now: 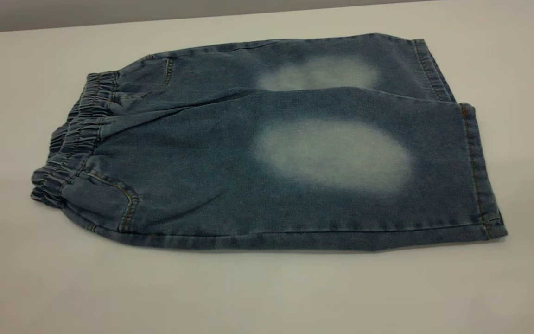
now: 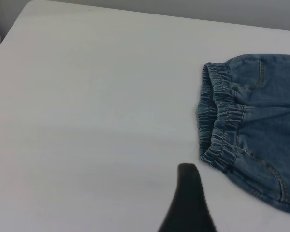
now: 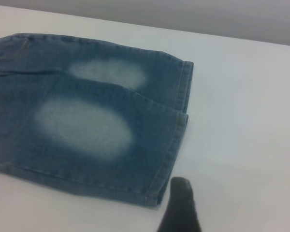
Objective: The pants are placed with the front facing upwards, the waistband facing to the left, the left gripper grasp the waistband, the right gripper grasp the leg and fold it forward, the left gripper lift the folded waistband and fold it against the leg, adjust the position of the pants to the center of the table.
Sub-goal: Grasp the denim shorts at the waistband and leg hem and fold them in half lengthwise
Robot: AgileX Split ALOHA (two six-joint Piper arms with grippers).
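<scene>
exterior view: the short blue denim pants (image 1: 267, 153) are lying flat mid-table (image 1: 267, 297), ruched waistband (image 1: 74, 139) pointing at its left edge.

left wrist view: the black left gripper (image 2: 186, 205) is hovering near the waistband (image 2: 217, 121); it is holding nothing, but whether it is open or closed i cannot tell.

right wrist view: the black right gripper (image 3: 181, 205) is hanging just beside the leg hem (image 3: 171, 145); state unclear.

A plain white table (image 1: 267, 297) is carrying a single pair of blue denim pants (image 1: 230, 185), lying flat with the front up. The waistband (image 1: 74, 139) is lying at the pants' left end, the leg hems at the right. The near leg seems to be slightly overlapping the far one. Bare tabletop is surrounding the pants.
</scene>
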